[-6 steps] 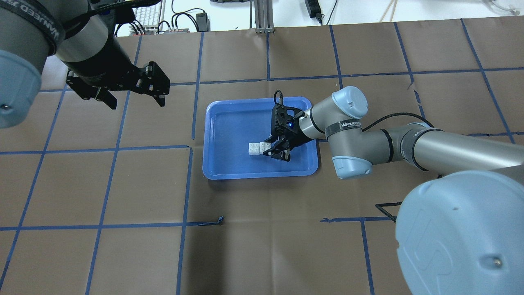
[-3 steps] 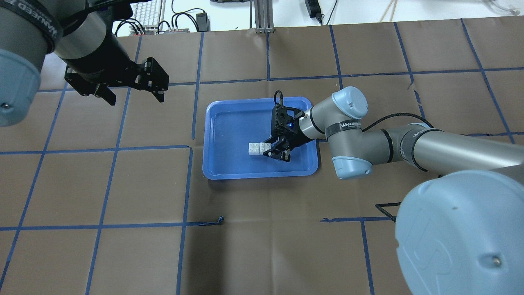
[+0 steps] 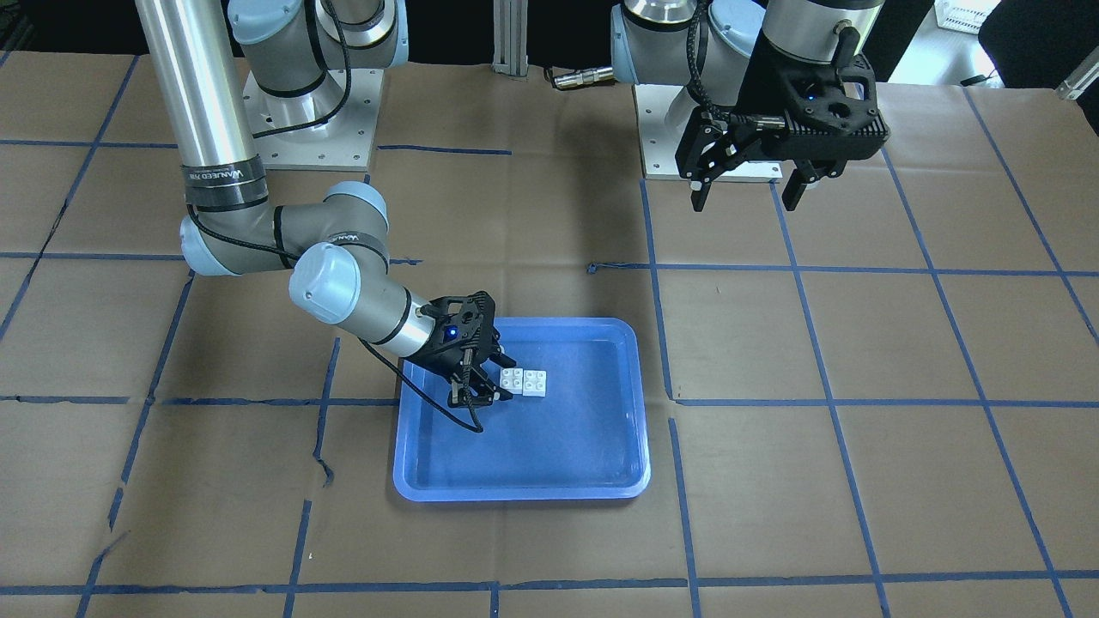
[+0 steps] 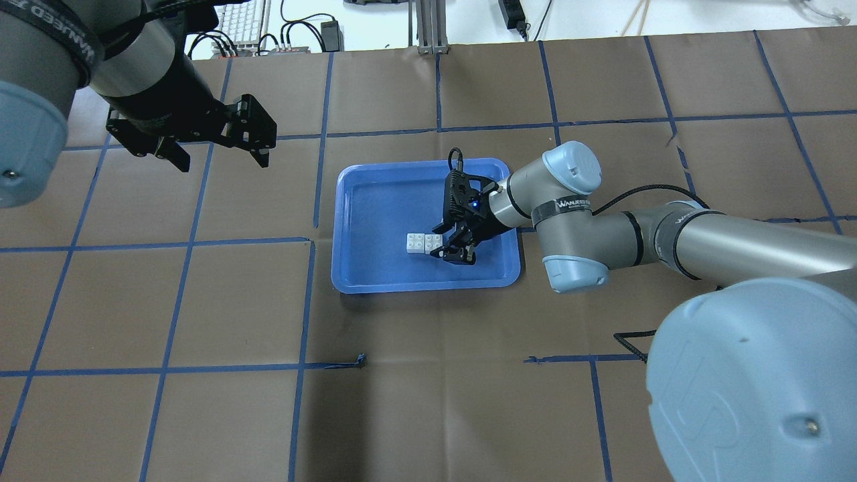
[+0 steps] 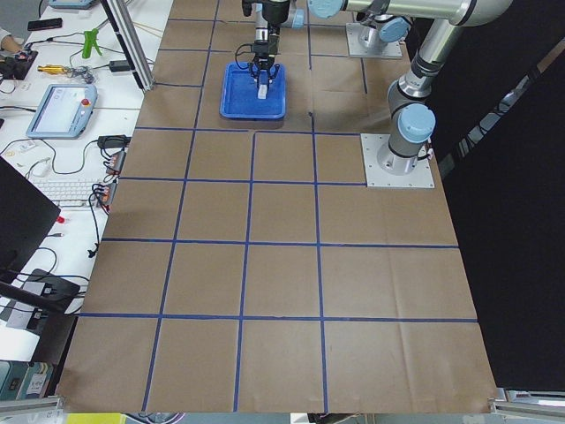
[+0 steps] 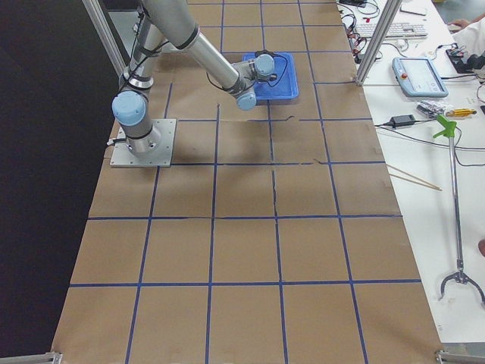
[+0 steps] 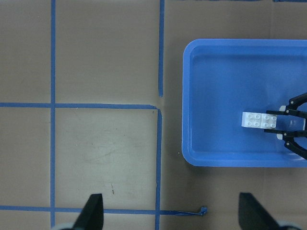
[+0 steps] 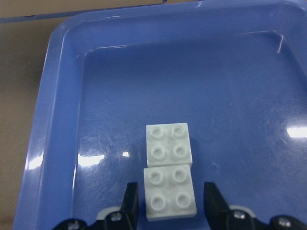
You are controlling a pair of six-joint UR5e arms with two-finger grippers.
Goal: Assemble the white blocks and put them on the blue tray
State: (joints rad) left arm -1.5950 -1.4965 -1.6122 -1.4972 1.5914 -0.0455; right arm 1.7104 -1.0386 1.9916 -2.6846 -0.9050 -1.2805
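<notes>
Two white blocks (image 8: 168,146) (image 8: 170,194) lie side by side, touching, on the floor of the blue tray (image 8: 62,120); I cannot tell whether they are joined. They also show in the overhead view (image 4: 416,243) and the front view (image 3: 534,383). My right gripper (image 8: 170,206) (image 4: 435,242) (image 3: 501,379) is low in the tray, open, its fingers (image 8: 129,201) on either side of the nearer block with a small gap on each side. My left gripper (image 4: 224,162) (image 3: 743,204) hangs open and empty high above the table, well to the left of the tray (image 4: 343,201).
The table is covered in brown paper with a blue tape grid. The tray (image 3: 403,481) sits near the middle. My right arm's wrist (image 4: 569,221) reaches over the tray's right rim. The left wrist view shows the tray (image 7: 186,96) and the blocks (image 7: 261,120) from above.
My left gripper has drifted slightly away from me, toward the table's far side. My right gripper and the blocks have stayed in place.
</notes>
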